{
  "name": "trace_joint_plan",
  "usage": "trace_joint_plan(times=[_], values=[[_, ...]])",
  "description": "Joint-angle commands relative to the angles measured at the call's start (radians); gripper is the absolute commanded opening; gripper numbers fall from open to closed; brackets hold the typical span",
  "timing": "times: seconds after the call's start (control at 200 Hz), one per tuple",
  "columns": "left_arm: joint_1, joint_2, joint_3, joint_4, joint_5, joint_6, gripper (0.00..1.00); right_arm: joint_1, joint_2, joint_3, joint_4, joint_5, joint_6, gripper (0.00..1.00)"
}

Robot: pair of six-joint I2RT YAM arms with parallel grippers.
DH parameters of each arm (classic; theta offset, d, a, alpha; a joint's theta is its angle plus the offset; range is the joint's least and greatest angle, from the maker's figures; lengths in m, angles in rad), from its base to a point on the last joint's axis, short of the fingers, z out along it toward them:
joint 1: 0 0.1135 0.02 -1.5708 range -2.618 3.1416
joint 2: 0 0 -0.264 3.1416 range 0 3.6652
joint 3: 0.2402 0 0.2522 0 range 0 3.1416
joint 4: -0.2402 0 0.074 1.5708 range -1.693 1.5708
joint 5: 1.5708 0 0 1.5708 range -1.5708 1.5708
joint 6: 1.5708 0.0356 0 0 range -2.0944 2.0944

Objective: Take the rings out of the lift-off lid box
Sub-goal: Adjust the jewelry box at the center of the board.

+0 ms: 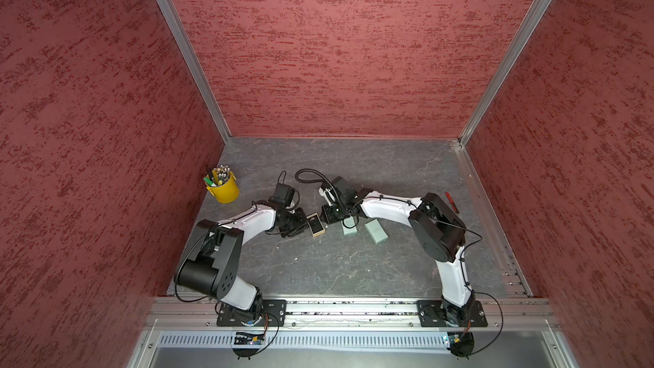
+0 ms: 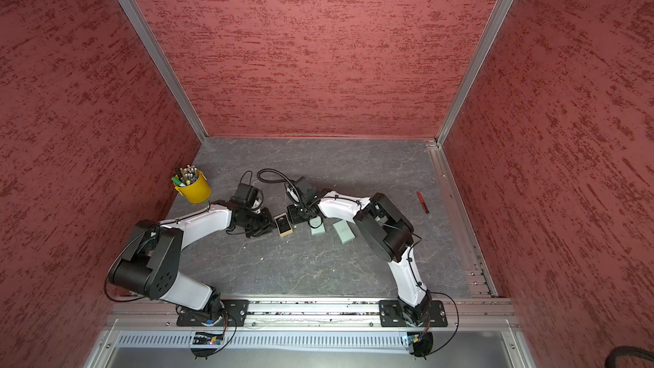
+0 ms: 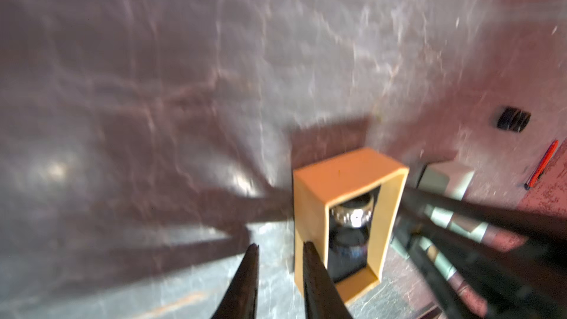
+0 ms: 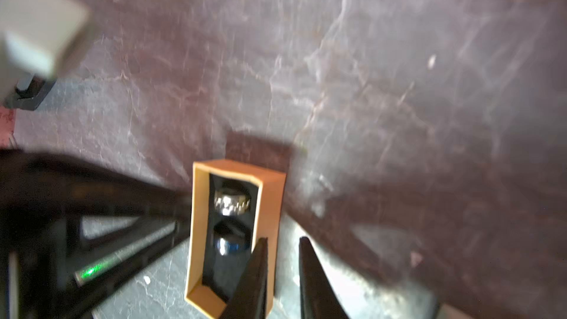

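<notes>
The right gripper (image 4: 283,239) is at the outer side of one long wall of the tan box (image 4: 273,197), jaws a little apart. The left gripper (image 3: 279,243) is kept narrowly open and empty, one jaw close against the opposite wall, apparently so the box is steadied from both sides. In both top views the box lies at mid-frame, left of the mint-green pieces (image 1: 376,231). With the lid already off, a silver ring (image 4: 231,204) and a dark ring (image 4: 231,245) are seated in its black insert (image 4: 214,268), neither yet taken out.
</notes>
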Motion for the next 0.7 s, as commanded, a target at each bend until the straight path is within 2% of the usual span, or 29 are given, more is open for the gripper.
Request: trace_joint_plan(times=[0.0,0.21,0.516,0.696], values=[[-0.017,-0.06,-0.016,-0.01,-0.033,-0.029,0.28,-0.002,-0.002,0.041,-0.072,0.026,-0.047,0.21],[-0.022,-0.139,-0.012,-0.071,-0.056,-0.024,0.38,-0.002,-0.087,0.015,-0.16,0.045,-0.099,0.22],[-0.025,-0.081,0.034,-0.063,-0.055,-0.012,0.36,0.013,-0.124,-0.116,-0.068,-0.054,-0.023,0.21],[-0.025,-0.091,0.042,-0.082,-0.044,-0.002,0.36,0.039,-0.112,-0.124,-0.036,-0.08,-0.002,0.21]])
